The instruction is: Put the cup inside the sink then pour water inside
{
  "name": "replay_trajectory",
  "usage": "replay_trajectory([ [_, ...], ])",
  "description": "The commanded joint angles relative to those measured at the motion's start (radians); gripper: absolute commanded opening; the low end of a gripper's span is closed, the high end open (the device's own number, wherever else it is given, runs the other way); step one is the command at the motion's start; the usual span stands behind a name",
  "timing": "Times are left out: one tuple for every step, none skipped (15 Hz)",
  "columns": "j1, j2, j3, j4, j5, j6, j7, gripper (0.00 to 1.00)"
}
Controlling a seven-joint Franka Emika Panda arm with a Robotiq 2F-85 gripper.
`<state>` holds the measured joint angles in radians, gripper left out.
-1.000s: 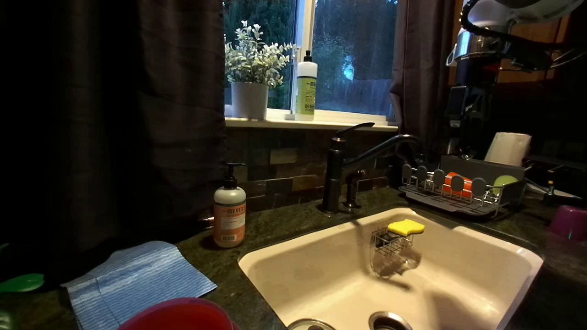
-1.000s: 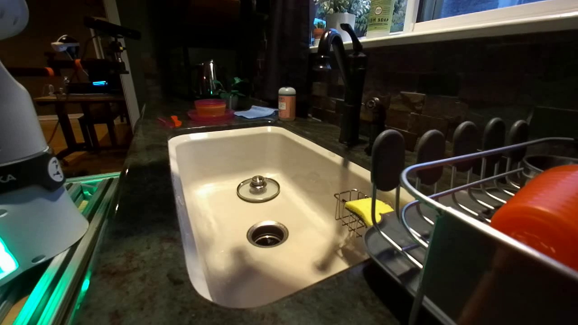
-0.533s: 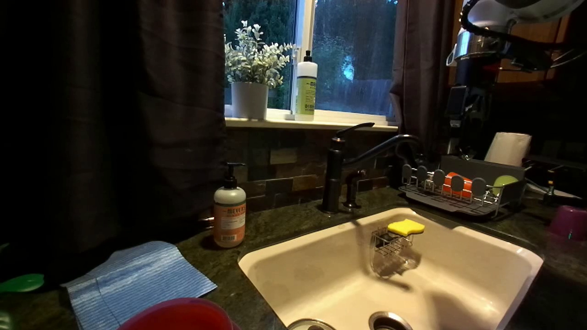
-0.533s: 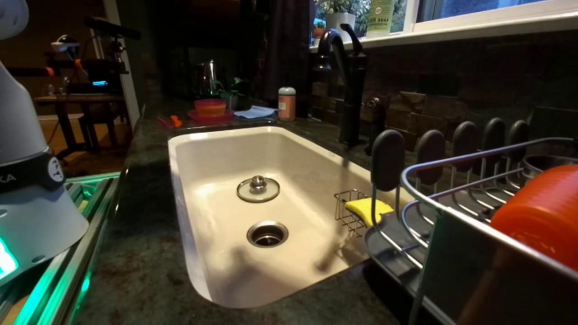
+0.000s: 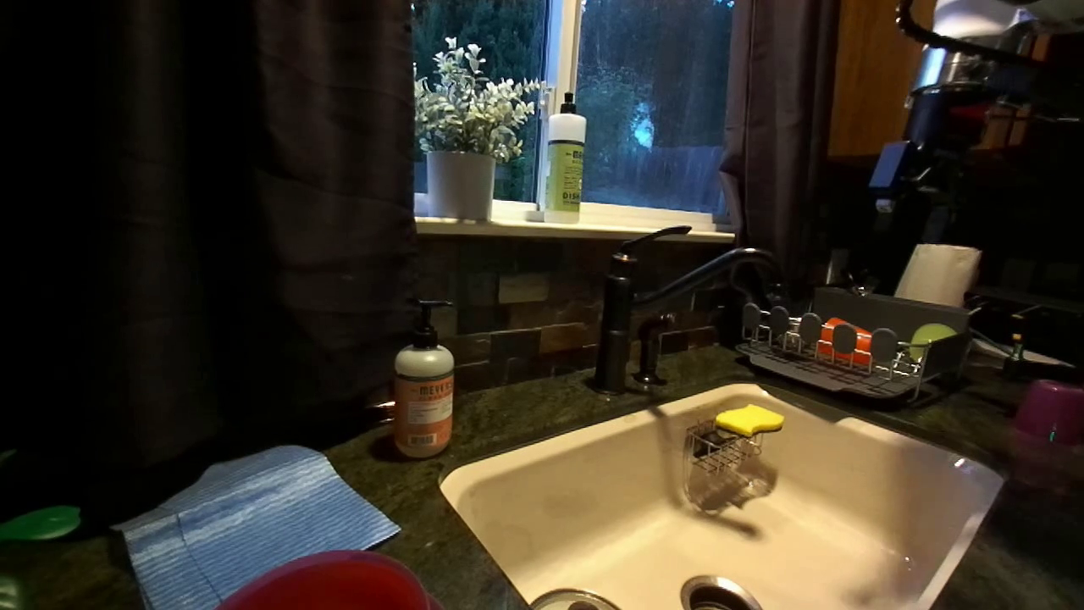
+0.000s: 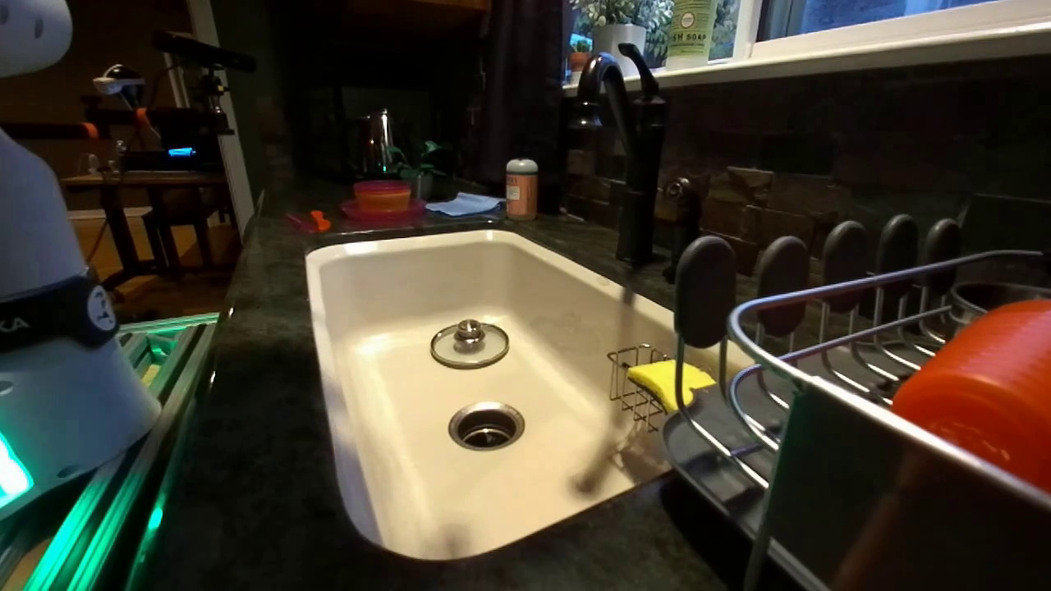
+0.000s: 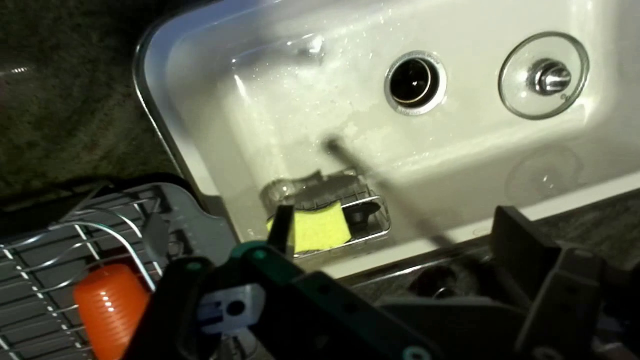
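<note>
My black two-fingered gripper point(image 7: 395, 227) hangs with its jaws spread wide, nothing between them. The small orange-red plastic cup point(image 7: 111, 305), ribbed round its wall, rests tilted in the grey wire dish rack point(image 7: 207, 235), to the left of my jaws in the wrist view and below them. I cannot tell which way its mouth faces.

I judge my step to be the reach for it. I should travel high, centre the cup between my fingers, then come straight down, missing the grey oval paddles point(image 6: 704, 291) along the rack's edge, and close gently across its width; thin plastic may flex. After a clean lift, I would carry it to the cream-white rectangular sink point(image 7: 320, 110), which spreads ahead of my jaws, and stand it clear of the round glass lid point(image 7: 547, 77), under the dark metal faucet point(image 5: 616, 322).
</note>
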<state>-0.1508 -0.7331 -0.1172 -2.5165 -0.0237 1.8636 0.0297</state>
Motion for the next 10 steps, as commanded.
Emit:
replay_trajectory([
  [-0.022, -0.019, -0.016, 0.001, 0.000, -0.003, 0.000, 1.00],
  [-0.034, -0.035, -0.025, -0.002, 0.000, -0.003, 0.001, 1.00],
  [-0.038, -0.043, -0.027, -0.004, -0.001, -0.003, 0.002, 1.00],
  [-0.038, -0.047, -0.025, -0.006, 0.000, -0.003, 0.006, 1.00],
  [-0.055, -0.055, -0.014, -0.010, -0.004, 0.022, 0.046, 1.00],
  [-0.082, -0.050, -0.040, 0.021, 0.023, 0.017, 0.090, 1.00],
  [-0.103, -0.039, -0.065, 0.053, 0.014, 0.001, 0.093, 1.00],
  [-0.126, -0.022, -0.101, 0.095, 0.011, -0.029, 0.092, 1.00],
  [-0.152, 0.000, -0.133, 0.132, 0.005, -0.025, 0.090, 1.00],
  [-0.174, 0.029, -0.162, 0.175, 0.005, -0.027, 0.093, 1.00],
])
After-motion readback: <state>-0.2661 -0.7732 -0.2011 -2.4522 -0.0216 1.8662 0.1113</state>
